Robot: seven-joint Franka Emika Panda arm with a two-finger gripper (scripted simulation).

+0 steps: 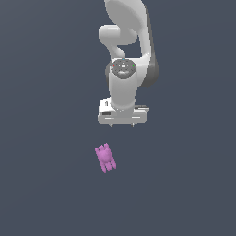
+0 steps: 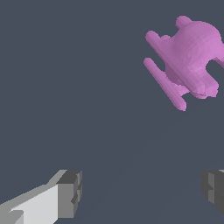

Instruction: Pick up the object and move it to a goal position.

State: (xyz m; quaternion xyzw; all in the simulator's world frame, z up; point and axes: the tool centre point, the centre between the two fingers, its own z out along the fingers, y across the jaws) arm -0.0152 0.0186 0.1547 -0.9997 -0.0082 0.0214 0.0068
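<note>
The object [image 1: 105, 158] is a small pink-purple oblong piece with short prongs at its ends and a rounded bump, lying on the dark grey floor. In the exterior view it sits below the gripper [image 1: 122, 125] and slightly toward that view's left. The gripper is open and empty, hanging from the white arm, with only short fingertip stubs showing. In the wrist view the object [image 2: 186, 59] lies well apart from the two grey fingertips [image 2: 70, 193], which stand wide apart with nothing between them.
The white arm [image 1: 126, 55] rises behind the gripper in the exterior view. The dark grey floor [image 1: 46, 184] fills the rest of both views.
</note>
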